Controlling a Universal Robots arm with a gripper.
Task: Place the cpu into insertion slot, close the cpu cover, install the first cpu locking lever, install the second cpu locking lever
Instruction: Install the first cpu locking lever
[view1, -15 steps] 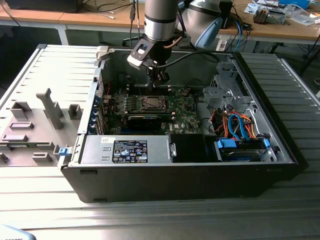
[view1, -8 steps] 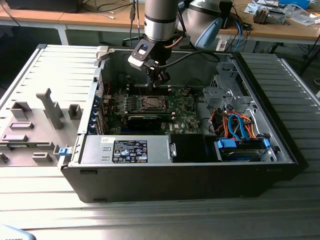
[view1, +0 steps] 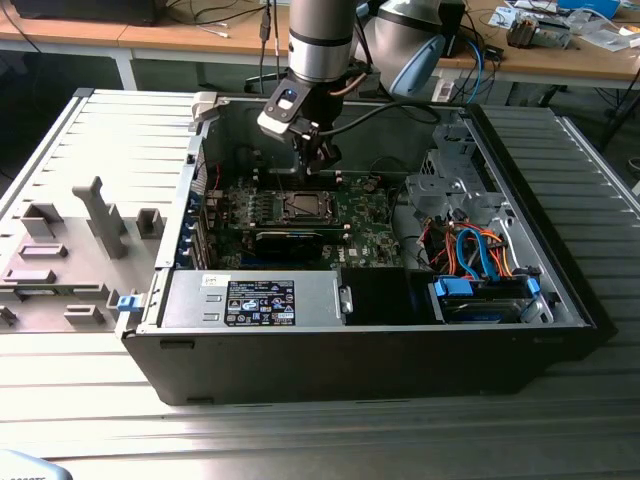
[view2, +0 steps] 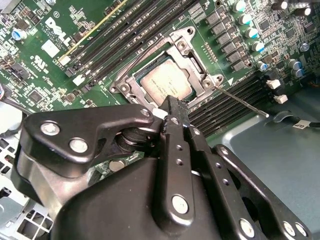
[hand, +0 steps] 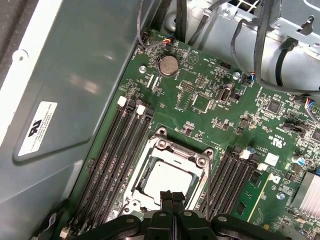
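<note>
Your arm (view1: 322, 40): grey final link vertical in exterior view, wrist (view1: 300, 105) at its lower end. Your gripper (view1: 320, 158): hangs below wrist, pointing straight down. In both wrist views, black linkage bars (view2: 180, 165) converge toward tips. Fingertips (hand: 164, 197): two slim black ends pressed flat together, no gap between them, fully closed.

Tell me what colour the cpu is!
Dull silver-grey; the cpu shows best in the second wrist view.

One cpu (hand: 167, 178); one cpu cover (hand: 181, 151).
</note>
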